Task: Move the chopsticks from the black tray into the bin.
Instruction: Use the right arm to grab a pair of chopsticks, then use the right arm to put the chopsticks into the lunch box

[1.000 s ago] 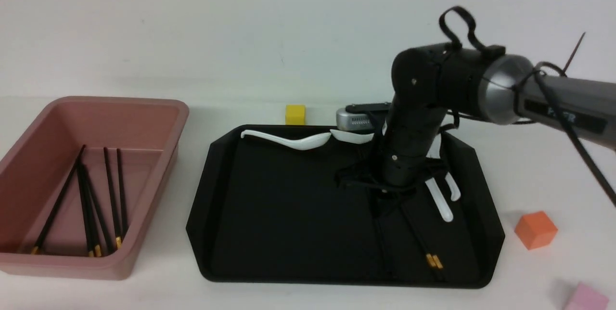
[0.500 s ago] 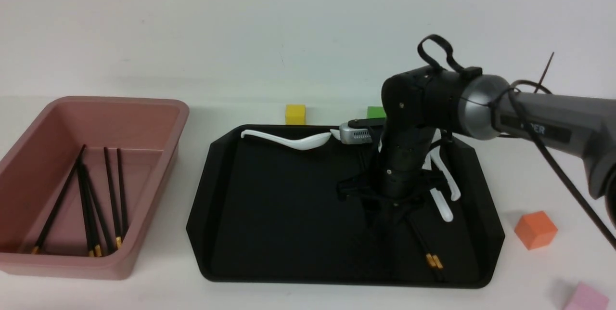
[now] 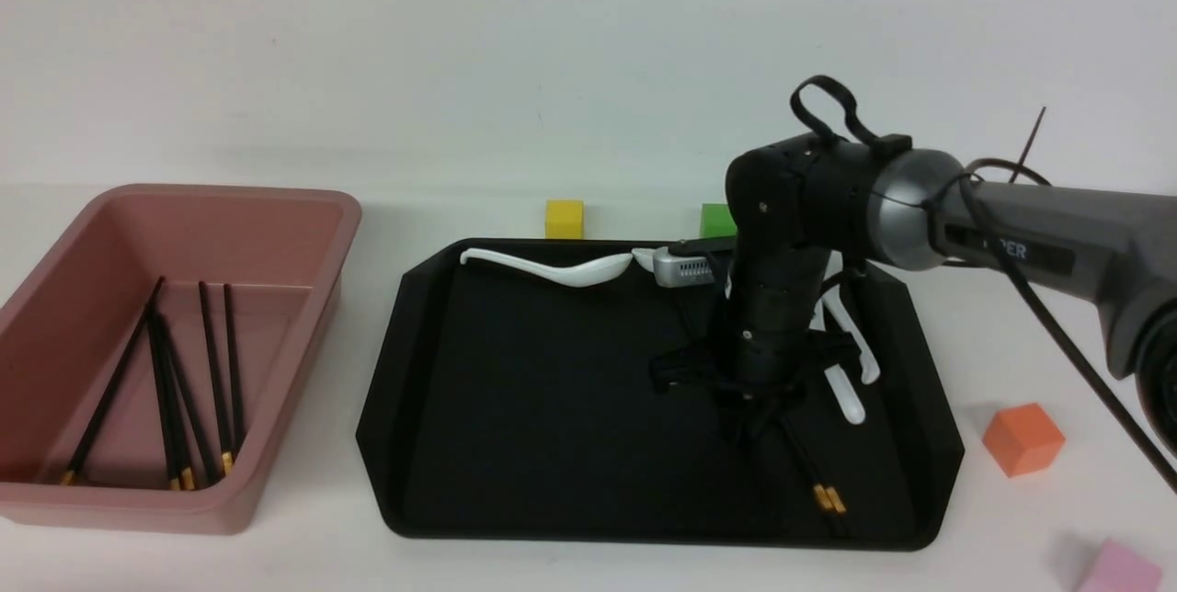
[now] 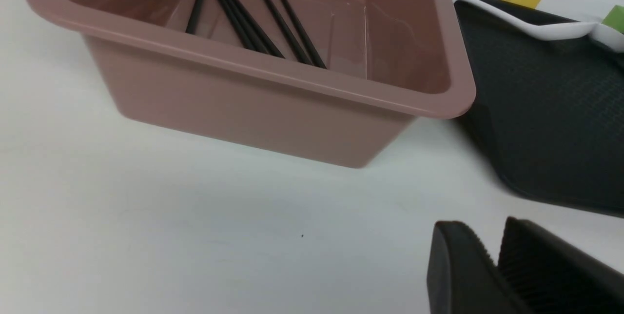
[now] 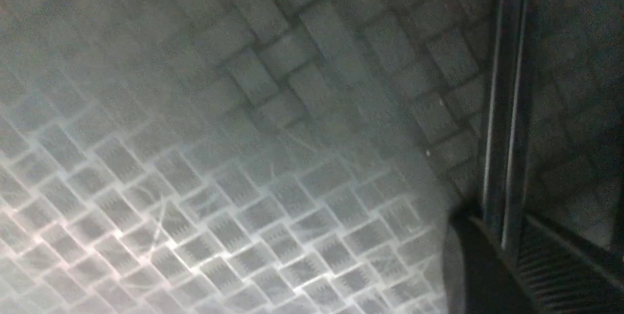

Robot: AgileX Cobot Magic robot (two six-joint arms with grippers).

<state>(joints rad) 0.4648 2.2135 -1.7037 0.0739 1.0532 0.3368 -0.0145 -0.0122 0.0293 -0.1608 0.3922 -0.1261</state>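
Note:
Two black chopsticks [image 3: 809,472] with gold bands lie on the right part of the black tray [image 3: 515,390]. My right gripper [image 3: 756,422] points down onto them. In the right wrist view the pair [image 5: 504,109] runs between my right gripper's [image 5: 507,236] fingers, which are still closing on it just above the tray floor. Several more chopsticks [image 3: 211,371] lie in the pink bin [image 3: 276,206] at the left. My left gripper [image 4: 492,236] is partly open and empty over the bare table, near the bin [image 4: 273,104] and the tray's corner [image 4: 546,124]; it is out of the front view.
White spoons lie along the tray's far rim [image 3: 552,268] and to the right of my right gripper [image 3: 846,381]. A yellow block [image 3: 564,218] and a green block [image 3: 717,219] stand behind the tray. An orange block [image 3: 1022,438] and a pink block [image 3: 1117,567] stand to its right.
My right arm has lowered and shifted slightly toward me, and its fingers have opened wider around the two chopsticks. The chopsticks' gold ends have not moved. The green block has come into view.

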